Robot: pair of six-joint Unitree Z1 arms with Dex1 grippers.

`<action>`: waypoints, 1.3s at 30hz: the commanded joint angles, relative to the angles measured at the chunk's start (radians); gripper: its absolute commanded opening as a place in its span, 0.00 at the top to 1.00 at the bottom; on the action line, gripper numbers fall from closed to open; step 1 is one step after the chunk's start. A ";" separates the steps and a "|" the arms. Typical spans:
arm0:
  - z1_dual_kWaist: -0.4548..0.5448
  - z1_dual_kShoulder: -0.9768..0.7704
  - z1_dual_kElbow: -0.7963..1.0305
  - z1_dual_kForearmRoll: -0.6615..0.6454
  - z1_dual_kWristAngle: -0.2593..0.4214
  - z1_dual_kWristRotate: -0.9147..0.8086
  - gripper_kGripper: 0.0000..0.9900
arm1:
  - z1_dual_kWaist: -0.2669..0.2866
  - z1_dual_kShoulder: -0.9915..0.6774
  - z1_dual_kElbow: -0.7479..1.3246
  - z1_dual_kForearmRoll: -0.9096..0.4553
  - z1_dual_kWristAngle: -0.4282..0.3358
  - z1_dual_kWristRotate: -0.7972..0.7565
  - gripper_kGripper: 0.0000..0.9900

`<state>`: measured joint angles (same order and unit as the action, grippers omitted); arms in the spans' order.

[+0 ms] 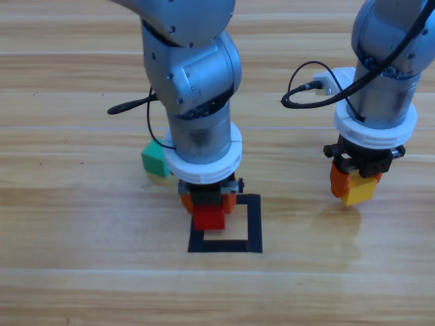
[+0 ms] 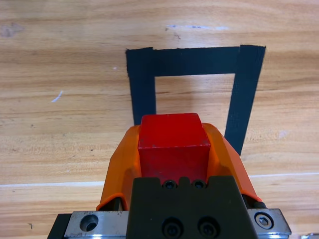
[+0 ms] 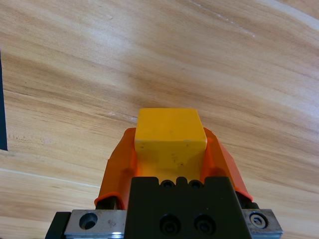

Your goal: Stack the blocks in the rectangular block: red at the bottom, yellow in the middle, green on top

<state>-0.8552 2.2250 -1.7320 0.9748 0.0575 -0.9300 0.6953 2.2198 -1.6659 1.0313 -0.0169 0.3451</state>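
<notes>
The wooden table (image 1: pixel 81 272) is carrying both arms' work areas. The left arm is coming down mid-table, its left gripper (image 1: pixel 208 204) clamping the red cube (image 1: pixel 209 218) between both orange jaws, over the left part of the rectangular block (image 1: pixel 254 224) of black tape; whether the cube is touching the table cannot be told. In the left wrist view the red cube (image 2: pixel 173 144) is sitting snug between the jaws, with the tape outline (image 2: pixel 194 60) ahead of it. The right gripper (image 1: pixel 353 183) is hanging well to the right of the outline, gripping the yellow cube (image 1: pixel 359 192). The green cube (image 1: pixel 154 160) is lying on the table just left of the left arm, outside the outline.
</notes>
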 commanded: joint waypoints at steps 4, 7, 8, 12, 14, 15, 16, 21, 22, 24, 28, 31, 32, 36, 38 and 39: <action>-0.024 0.059 0.028 -0.057 -0.015 0.022 0.97 | -0.037 -0.095 0.041 -0.016 0.005 0.005 0.77; -0.024 0.059 0.035 -0.067 -0.015 0.023 0.97 | -0.043 -0.095 0.054 -0.028 0.006 0.003 0.77; -0.024 0.059 0.040 -0.073 -0.015 0.023 0.97 | -0.043 -0.095 0.054 -0.028 0.008 0.002 0.77; -0.027 0.059 0.043 -0.085 -0.015 0.025 0.97 | -0.043 -0.101 0.055 -0.028 0.012 0.002 0.77; -0.030 0.059 0.043 -0.087 -0.015 0.023 0.97 | -0.043 -0.103 0.057 -0.028 0.012 -0.002 0.77; -0.030 0.061 0.043 -0.088 -0.015 0.023 0.97 | -0.043 -0.104 0.057 -0.028 0.012 -0.002 0.77; -0.031 0.062 0.045 -0.090 -0.015 0.022 0.97 | -0.043 -0.106 0.058 -0.028 0.012 -0.003 0.77; -0.038 0.067 0.042 -0.093 -0.015 0.019 0.97 | -0.043 -0.111 0.058 -0.030 0.021 -0.003 0.77; -0.038 0.068 0.042 -0.093 -0.015 0.019 0.97 | -0.043 -0.111 0.058 -0.030 0.021 -0.003 0.77; -0.042 0.073 0.040 -0.093 -0.011 0.016 0.97 | -0.043 -0.111 0.058 -0.030 0.021 -0.005 0.77; -0.051 0.087 0.031 -0.093 -0.011 0.019 0.97 | -0.043 -0.112 0.060 -0.030 0.025 -0.006 0.77; -0.056 0.091 0.031 -0.093 -0.011 0.019 0.97 | -0.050 -0.111 0.066 -0.034 0.032 -0.008 0.77; -0.056 0.093 0.029 -0.093 -0.011 0.017 0.97 | -0.050 -0.111 0.067 -0.036 0.034 -0.009 0.77; -0.056 0.096 0.025 -0.093 -0.008 0.017 0.97 | -0.050 -0.111 0.069 -0.039 0.037 -0.009 0.77; -0.056 0.096 0.025 -0.093 -0.005 0.016 0.97 | -0.050 -0.111 0.069 -0.040 0.037 -0.009 0.77; -0.056 0.099 0.025 -0.093 -0.004 0.016 0.97 | -0.050 -0.111 0.071 -0.040 0.037 -0.011 0.77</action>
<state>-0.8885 2.2652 -1.7094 0.8920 0.0511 -0.9123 0.6788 2.1277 -1.6262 1.0071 -0.0023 0.3407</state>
